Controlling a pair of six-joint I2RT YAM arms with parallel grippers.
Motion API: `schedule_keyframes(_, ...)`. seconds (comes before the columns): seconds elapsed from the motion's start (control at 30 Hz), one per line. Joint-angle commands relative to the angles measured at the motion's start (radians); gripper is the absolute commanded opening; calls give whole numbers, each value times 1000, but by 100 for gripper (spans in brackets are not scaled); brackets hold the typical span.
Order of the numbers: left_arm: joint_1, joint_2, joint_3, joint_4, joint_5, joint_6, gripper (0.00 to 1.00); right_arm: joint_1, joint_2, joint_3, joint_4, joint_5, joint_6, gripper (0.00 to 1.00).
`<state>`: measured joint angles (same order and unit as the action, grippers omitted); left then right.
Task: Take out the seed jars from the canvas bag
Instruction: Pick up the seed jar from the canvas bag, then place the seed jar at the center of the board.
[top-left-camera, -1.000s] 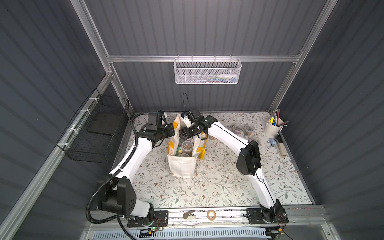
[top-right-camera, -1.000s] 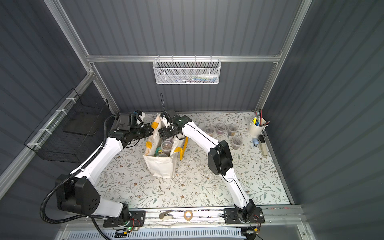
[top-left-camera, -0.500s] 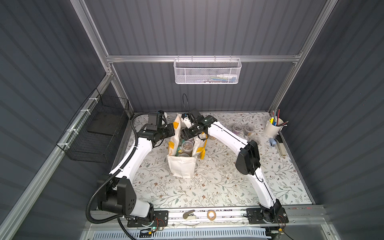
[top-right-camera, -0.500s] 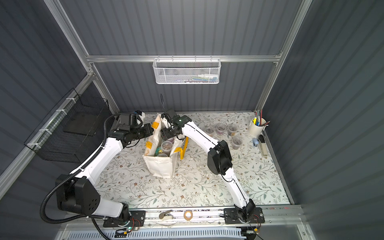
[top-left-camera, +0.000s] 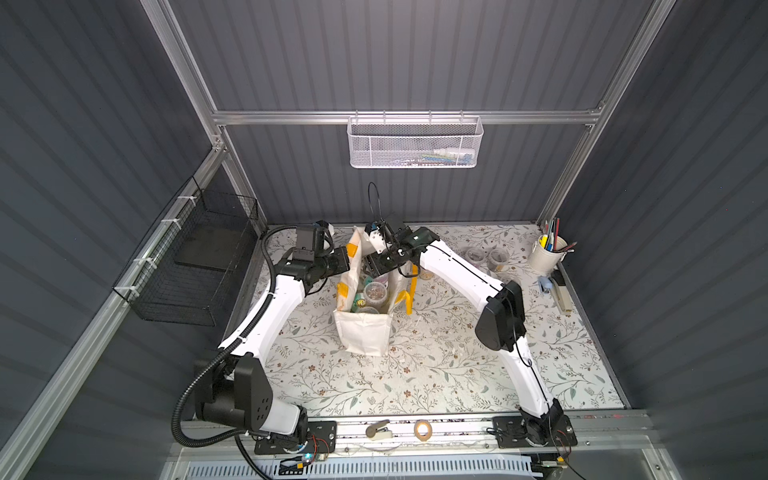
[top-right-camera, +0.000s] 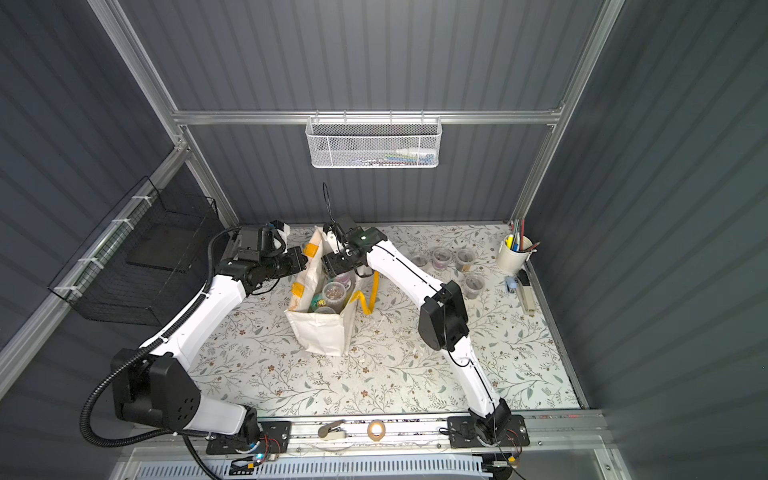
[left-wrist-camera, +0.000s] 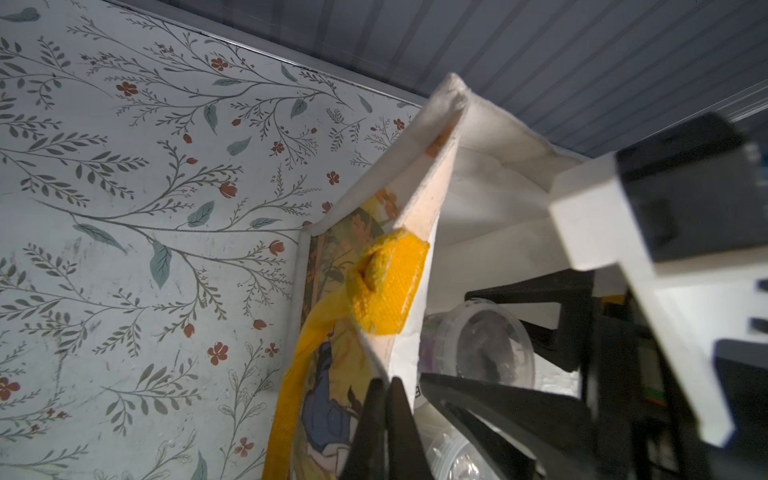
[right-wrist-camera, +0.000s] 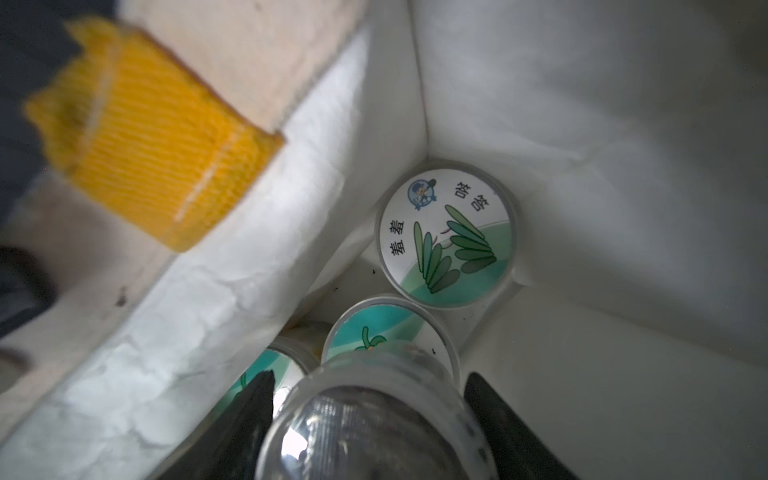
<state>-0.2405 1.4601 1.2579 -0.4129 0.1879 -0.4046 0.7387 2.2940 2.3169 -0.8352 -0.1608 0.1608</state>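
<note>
Deep in the canvas bag (top-left-camera: 365, 332), the right gripper (right-wrist-camera: 368, 377) presses its fingers against both sides of a small clear-lidded jar (right-wrist-camera: 374, 432). The jar's dark contents are blurred and its lower part is cut off. Beneath stand pictured-lid jars (right-wrist-camera: 446, 239), one half hidden behind a finger. The left gripper (left-wrist-camera: 385, 388) is pinched tight on the bag's rim, just beside a yellow handle patch (left-wrist-camera: 388, 286). The canvas walls crowd close around the jar. Several small cups (top-right-camera: 440, 258) sit on the table (top-right-camera: 374, 374), well apart from the bag

Seed jar lid (right-wrist-camera: 446, 239): black Chinese characters, two doubled pairs; reading uncertain
</note>
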Motion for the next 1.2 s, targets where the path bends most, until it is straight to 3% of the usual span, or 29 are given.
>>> schedule_keyframes(0.0,1,9,10,7,15,1,0,-27,-84,1,-11,-24,7,70)
schedule_keyframes(0.37,1,15,12,9,9,4,0,-119,-279,-84,63,-155,35,70)
schedule_keyframes(0.83,1,31,30,5,10,10,0,-404,-629,-677,286,-187,101,71)
schedule_keyframes(1.17,1,41,39,1,12,10,0,-585,-642,-1014,412,-86,118,71)
